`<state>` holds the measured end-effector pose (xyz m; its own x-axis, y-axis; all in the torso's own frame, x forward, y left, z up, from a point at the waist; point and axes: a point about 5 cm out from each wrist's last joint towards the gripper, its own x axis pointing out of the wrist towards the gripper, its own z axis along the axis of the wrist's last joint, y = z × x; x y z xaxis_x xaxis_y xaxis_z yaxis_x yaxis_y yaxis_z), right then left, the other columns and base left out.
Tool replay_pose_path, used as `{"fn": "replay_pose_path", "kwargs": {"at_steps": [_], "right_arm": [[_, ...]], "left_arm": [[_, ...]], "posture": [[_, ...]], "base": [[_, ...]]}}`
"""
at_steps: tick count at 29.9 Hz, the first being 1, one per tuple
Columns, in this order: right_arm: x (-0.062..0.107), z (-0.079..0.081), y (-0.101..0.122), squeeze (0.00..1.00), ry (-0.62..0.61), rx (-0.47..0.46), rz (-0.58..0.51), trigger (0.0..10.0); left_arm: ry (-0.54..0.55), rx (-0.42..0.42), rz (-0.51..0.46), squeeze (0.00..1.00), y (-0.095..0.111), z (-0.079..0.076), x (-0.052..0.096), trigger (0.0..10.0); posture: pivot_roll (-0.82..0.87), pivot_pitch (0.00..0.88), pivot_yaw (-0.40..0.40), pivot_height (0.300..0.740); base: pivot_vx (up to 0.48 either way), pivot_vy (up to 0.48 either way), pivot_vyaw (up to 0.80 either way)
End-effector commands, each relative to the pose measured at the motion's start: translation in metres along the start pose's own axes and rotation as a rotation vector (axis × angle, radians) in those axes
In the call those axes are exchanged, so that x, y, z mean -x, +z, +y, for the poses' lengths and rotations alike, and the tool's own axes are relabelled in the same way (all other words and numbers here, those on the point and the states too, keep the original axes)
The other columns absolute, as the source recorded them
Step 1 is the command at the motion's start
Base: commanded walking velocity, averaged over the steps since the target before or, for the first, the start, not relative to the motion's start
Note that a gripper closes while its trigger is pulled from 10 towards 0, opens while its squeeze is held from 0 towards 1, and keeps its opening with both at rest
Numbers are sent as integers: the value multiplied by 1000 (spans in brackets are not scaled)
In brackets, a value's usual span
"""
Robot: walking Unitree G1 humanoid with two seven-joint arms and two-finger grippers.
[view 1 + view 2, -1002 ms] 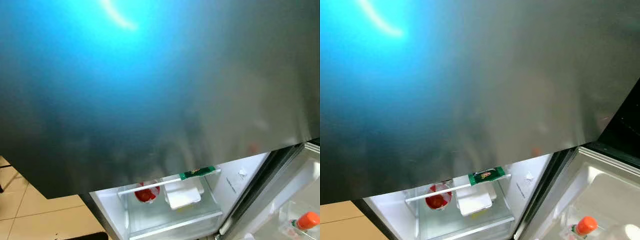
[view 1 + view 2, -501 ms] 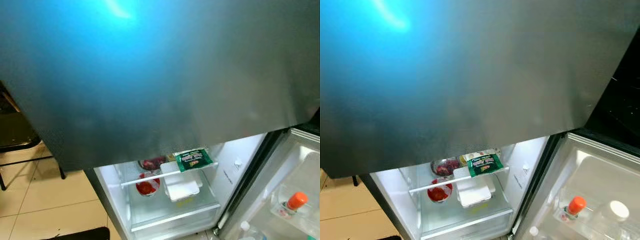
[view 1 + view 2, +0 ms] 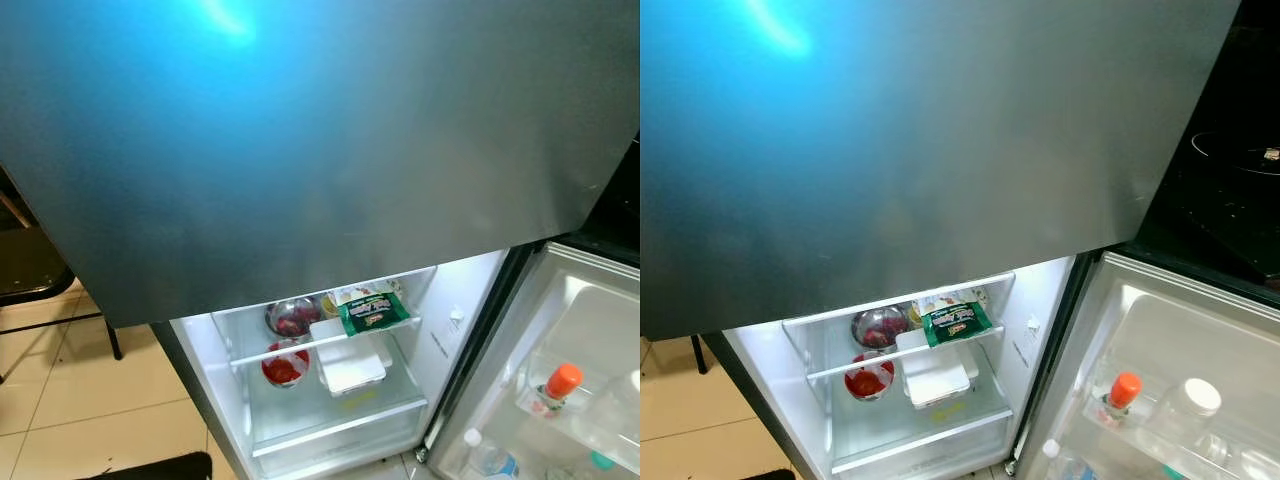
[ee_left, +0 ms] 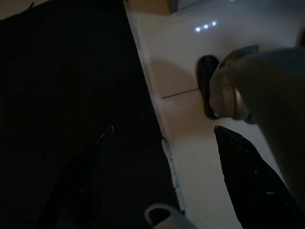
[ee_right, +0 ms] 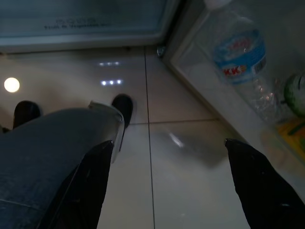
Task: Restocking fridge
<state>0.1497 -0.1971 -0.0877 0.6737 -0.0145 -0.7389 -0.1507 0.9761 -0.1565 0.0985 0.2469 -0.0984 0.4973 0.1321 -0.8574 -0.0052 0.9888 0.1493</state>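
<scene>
a: left eye view looks down past a closed grey upper door [image 3: 320, 150] into the lit fridge compartment [image 3: 330, 400], whose lower door [image 3: 1180, 370] is swung wide to the robot's right. why is the food sitting as it is?

b: i'd judge for easy reach. a green packet [image 3: 374, 312] lies at the front edge of the glass shelf [image 3: 320, 345], hanging over it a little, with a metal bowl [image 3: 292, 318] behind it to the left. under the shelf a red-filled cup [image 3: 284, 367] stands just beside a white box [image 3: 352, 368]. in the door rack an orange-capped bottle [image 3: 556, 387] stands upright beside a white-capped jar [image 3: 1192, 402].

a: and the arms?

b: both hang low and idle. the left gripper [image 4: 157, 186] and the right gripper [image 5: 167, 186] each have their fingers spread well apart and hold nothing. the right one hangs near a water bottle [image 5: 238, 52] low in the door.

a: so nothing for restocking is in hand?

b: none i can see. it looks like surveying before any item is fetched.

a: the room?

b: pale glossy floor tiles [image 5: 181, 157] mirroring ceiling lights, a dark chair [image 3: 35, 275] off to the left, a black counter [image 3: 1230, 190] at the right.
</scene>
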Motion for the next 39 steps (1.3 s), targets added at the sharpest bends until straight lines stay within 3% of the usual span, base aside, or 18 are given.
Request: {"fn": "replay_pose_path", "kwargs": {"at_steps": [1,16,39], "right_arm": [[2,12,-7,0,45,9,32,10000],[2,12,-7,0,47,10,32,10000],[2,13,-9,0,47,10,38,10000]], "left_arm": [[15,-9,27,0,-8,6,3,10000],[18,-9,33,0,-10,5,3,10000],[19,-10,38,0,-12,7,4,10000]], "posture": [[-86,86,30,740],[-84,91,29,740],[-84,92,30,740]], "base": [[-315,0,0],[-170,0,0],[-368,0,0]]}}
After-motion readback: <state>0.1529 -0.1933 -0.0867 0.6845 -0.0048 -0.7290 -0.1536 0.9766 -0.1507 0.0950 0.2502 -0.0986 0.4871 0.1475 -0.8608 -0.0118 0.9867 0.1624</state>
